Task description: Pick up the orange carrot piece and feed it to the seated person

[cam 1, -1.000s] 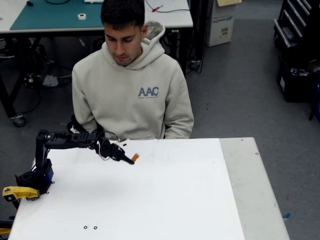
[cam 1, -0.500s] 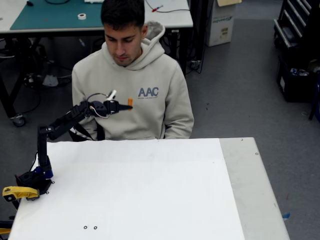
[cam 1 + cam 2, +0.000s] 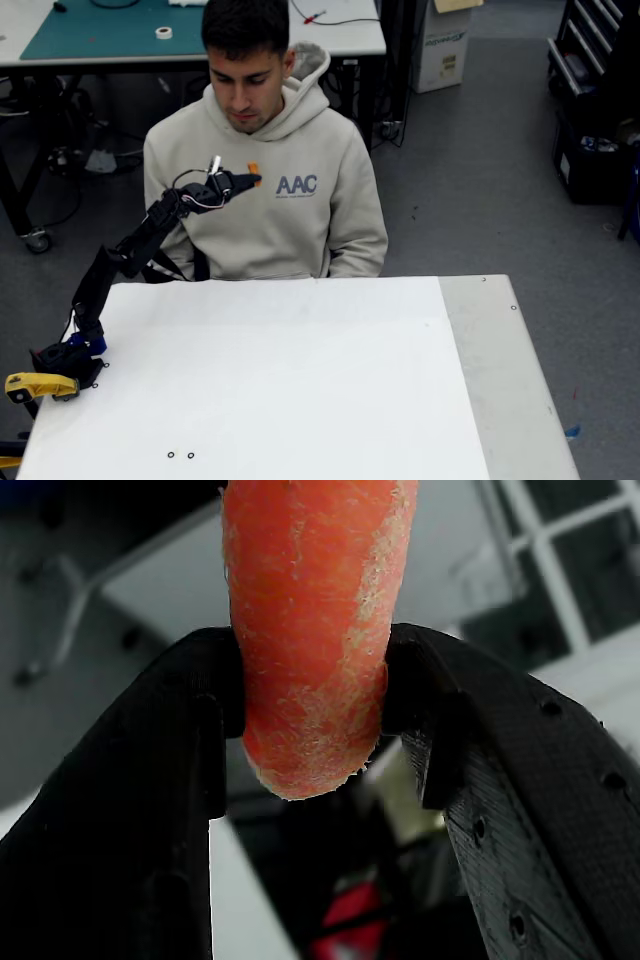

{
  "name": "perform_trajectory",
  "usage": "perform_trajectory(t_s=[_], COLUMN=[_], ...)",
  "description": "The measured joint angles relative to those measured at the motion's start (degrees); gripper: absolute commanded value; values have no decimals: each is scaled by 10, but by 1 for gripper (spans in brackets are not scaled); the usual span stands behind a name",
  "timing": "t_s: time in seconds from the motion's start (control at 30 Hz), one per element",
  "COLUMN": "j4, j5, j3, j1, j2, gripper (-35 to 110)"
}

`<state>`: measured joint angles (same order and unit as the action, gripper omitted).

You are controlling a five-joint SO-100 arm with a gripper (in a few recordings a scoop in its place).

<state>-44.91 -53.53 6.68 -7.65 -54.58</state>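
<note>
My black gripper [image 3: 250, 179] is raised in front of the seated person's chest [image 3: 290, 215], shut on the orange carrot piece [image 3: 254, 169]. The carrot tip pokes up just left of the blue lettering on the beige hoodie, well below the person's face. In the wrist view the carrot piece [image 3: 310, 630] stands upright, pinched between the two black fingers [image 3: 150, 810], with its blunt lower end hanging free. The person sits behind the white table [image 3: 300, 380], head bowed toward the gripper.
My arm's base [image 3: 65, 358] stands at the table's left edge, beside a yellow clamp-like part [image 3: 38, 385]. A grey strip [image 3: 500, 370] runs along the table's right side. Behind the person is a workbench with a green mat [image 3: 110, 30].
The arm lifted the carrot off the table level up to the person's chest, then raised it a little further and stretched straighter.
</note>
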Motion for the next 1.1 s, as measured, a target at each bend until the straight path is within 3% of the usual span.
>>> perform_trajectory(t_s=[0.27,0.57,0.93,1.1], j4=[0,6,170,187], j5=[-73,-103,-106,-123], j3=[-166,-195,-196,-196], j1=[30,42,42,40], j2=[112,127,131,134], gripper=[-2,-2,-2,-2])
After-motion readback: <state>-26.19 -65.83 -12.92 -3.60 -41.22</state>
